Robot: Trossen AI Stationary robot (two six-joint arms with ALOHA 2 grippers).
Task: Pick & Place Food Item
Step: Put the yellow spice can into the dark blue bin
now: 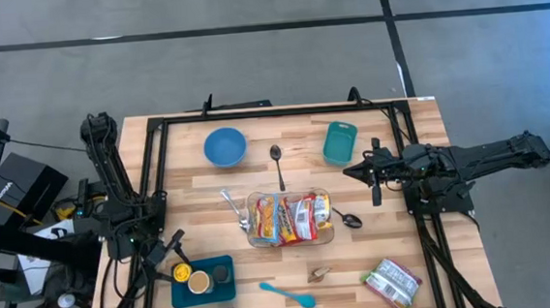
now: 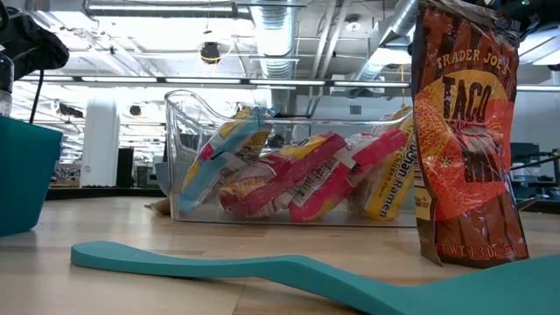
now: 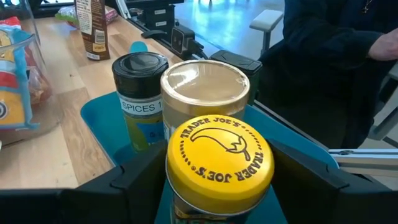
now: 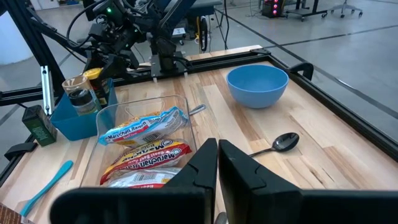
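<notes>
Two arms work over the wooden table (image 1: pixel 379 253), and the clear tub (image 1: pixel 290 218) of noodle packets (image 1: pixel 281 219) near the middle serves as the landmark. The left gripper (image 1: pixel 173 261) sits toward the front left corner from the tub, at the back left corner of a teal tray (image 1: pixel 222 287). In its wrist view its dark fingers (image 3: pixel 134 177) stand on either side of a jar with a yellow lid (image 3: pixel 219 162); they look close against it, but I cannot tell whether they press on it or stand just clear. Behind that jar in the same tray stand a jar with a clear lid (image 3: pixel 205 87) and a spice bottle with a black cap (image 3: pixel 140 93), the two touching or nearly so.

The right gripper (image 1: pixel 352 173) hangs just to the right of the tub and a little behind it, its fingers (image 4: pixel 199 165) pressed together on nothing.

Behind the tub lie a blue bowl (image 1: pixel 225 147), a spoon (image 1: pixel 277 164) and a small teal bin (image 1: pixel 339 143). In front of it lies a teal spatula (image 1: pixel 288 294), with a taco packet (image 1: pixel 393 282) off to the front right. Another spoon (image 1: pixel 347 219) rests just right of the tub.
</notes>
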